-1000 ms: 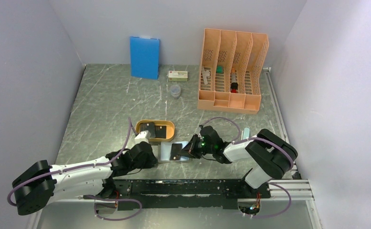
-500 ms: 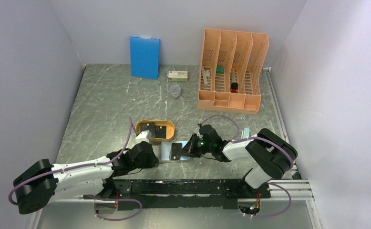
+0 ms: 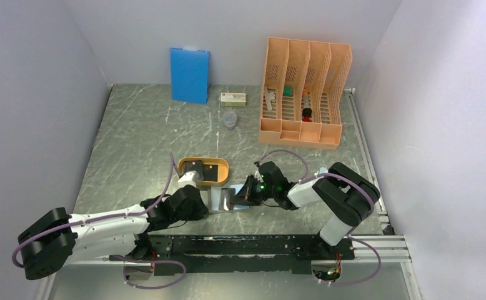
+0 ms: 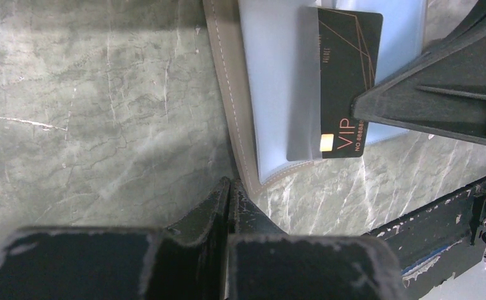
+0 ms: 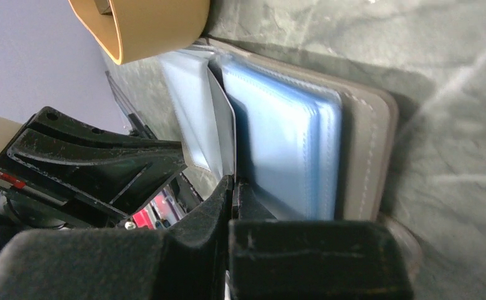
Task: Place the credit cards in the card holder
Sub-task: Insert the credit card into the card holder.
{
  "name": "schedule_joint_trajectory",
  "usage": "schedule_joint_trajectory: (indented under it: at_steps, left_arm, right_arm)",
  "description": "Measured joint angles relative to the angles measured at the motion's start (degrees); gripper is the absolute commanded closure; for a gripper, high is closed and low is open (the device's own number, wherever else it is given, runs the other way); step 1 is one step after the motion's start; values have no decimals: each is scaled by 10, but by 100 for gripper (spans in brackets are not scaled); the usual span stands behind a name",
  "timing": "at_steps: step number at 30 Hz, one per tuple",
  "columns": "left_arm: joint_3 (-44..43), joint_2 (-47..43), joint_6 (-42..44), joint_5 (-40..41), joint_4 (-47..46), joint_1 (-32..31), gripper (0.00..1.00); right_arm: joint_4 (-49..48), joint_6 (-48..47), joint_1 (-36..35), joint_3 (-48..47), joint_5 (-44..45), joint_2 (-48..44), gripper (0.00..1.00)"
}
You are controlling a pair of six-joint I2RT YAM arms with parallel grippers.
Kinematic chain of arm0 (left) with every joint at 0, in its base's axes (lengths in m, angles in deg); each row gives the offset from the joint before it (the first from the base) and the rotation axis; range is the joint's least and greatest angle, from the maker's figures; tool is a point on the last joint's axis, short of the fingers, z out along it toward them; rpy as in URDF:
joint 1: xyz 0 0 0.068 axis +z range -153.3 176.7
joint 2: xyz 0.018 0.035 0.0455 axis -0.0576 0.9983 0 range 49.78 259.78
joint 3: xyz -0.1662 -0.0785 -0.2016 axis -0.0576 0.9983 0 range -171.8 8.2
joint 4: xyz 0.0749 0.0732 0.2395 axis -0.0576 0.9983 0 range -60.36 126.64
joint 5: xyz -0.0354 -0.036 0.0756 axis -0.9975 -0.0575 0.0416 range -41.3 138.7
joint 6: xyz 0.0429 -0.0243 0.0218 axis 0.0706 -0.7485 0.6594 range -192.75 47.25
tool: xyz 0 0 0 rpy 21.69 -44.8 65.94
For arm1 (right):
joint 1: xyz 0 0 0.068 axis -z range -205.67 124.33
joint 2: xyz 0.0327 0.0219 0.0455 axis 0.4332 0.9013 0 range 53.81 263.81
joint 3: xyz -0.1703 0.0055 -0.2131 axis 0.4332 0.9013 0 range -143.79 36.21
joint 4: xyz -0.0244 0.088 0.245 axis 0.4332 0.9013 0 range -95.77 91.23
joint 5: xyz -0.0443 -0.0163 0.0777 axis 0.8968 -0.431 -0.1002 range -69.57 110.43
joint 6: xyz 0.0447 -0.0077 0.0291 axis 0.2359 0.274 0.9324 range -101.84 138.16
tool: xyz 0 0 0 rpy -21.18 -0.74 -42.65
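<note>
— Since the card holder (image 4: 228,94) lies open on the tabletop (image 4: 103,94) at the near edge, between the two arms, where do we record the credit card (image 4: 347,62)?

— We find it partway into a pale blue pocket (image 4: 278,81). Its left part sits under the translucent film; its right part, with the gold lettering, is outside.

— State of the hands?

— We note the right hand (image 5: 231,187) pressed together at the card's free edge. We judge that it pinches the card, though its own fingers hide the contact. The left hand (image 4: 229,190) is pressed together too, holding nothing that we can see, its tip just beside the holder's near corner. Whether it bears on the cover we cannot tell.

— What do we recommend for the step in hand?

— We advise a push straight along the pocket, with the card flat and square to the opening. It looks slightly skewed against the stitched edge, so a corner could catch the film. We would have the left hand brace the holder against sliding under the push. The right hand should let go only once the card is nearly covered.

— Outstanding items?

— We see two more cards (image 3: 193,167) in the orange tray (image 3: 227,170), just beyond the holder. We judge them not yet dealt with.
</note>
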Motion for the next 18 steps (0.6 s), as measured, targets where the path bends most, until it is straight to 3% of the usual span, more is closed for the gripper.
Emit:
schedule_joint_trajectory:
  at_steps: [15,16,18]
  left_arm:
    - [0,23,5,-9,-31,0,95]
    - [0,23,5,-9,-31,0,95]
    - [0,22,5,-9,-31,0,95]
  right_arm:
    - [20,-40,-1,-57,-40,48,100]
    - [26,-43,-1,-60,-40,48,97]
    - [41,-51,-2,-64,-39,44,82]
